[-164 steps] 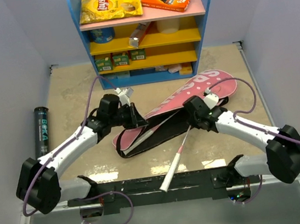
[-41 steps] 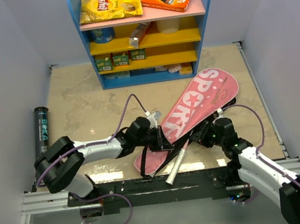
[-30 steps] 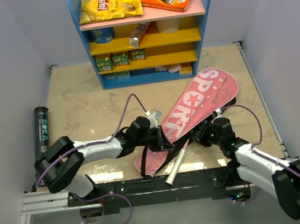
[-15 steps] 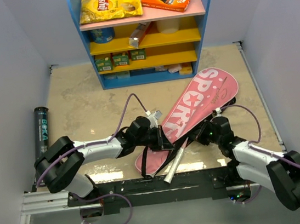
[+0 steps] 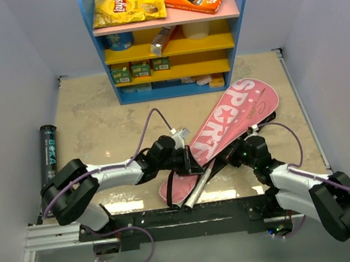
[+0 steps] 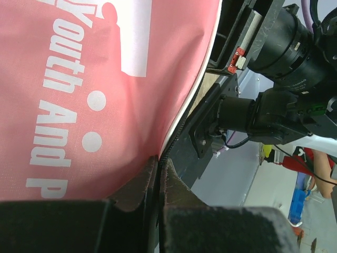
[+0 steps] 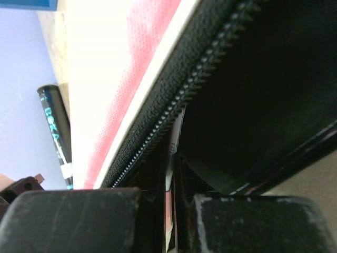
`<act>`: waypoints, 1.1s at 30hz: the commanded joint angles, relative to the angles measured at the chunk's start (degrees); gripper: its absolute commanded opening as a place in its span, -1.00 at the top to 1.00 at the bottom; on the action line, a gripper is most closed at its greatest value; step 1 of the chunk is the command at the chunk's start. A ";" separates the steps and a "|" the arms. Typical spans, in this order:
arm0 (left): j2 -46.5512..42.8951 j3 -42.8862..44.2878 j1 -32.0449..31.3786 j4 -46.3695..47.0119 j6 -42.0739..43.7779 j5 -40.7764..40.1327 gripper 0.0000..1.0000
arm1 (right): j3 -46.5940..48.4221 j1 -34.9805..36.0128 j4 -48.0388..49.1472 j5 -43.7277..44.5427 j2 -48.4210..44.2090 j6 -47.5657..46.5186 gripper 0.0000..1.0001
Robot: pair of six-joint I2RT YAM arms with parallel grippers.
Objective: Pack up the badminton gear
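Clenched with the left gripper [image 6: 158,164] on the seam edge of the pink bag [image 5: 237,113], low over the front of the bench [image 5: 95,115]. Pinched shut with the right gripper [image 7: 169,161] on the racket's thin shaft beside the zip [image 7: 174,113], on the bag's black side. Risks jamming the zip against the white racket handle [image 5: 198,186] poking out of the bag's near end, with no closing past it unless pushed in first. Could also slip along so thin a shaft under a hard push, or drag the whole bag along on a weak left pinch. Leaves the black tube [image 5: 48,154] well apart by the left wall, not yet packed.
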 commanded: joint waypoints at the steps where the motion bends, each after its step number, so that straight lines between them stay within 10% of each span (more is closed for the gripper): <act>1: 0.41 1.31 -0.43 2.92 -0.28 4.28 1.00 | 3.60 1.26 10.26 6.74 1.17 1.54 1.00; 17: -2.93 0.69 -0.43 2.83 -1.86 5.07 0.99 | 2.72 8.47 19.93 14.74 15.86 1.46 1.00; 20: -3.37 2.00 -0.34 0.03 -0.20 4.73 0.69 | 3.60 8.65 17.21 14.83 13.67 0.58 1.00; 25: -4.95 6.84 -0.26 -14.46 7.26 -0.63 0.18 | 5.01 8.56 11.59 15.27 8.58 -1.79 1.00; 33: -7.32 20.99 0.44 -46.43 14.48 -29.00 0.16 | 3.52 8.56 8.77 14.74 5.49 -3.29 1.00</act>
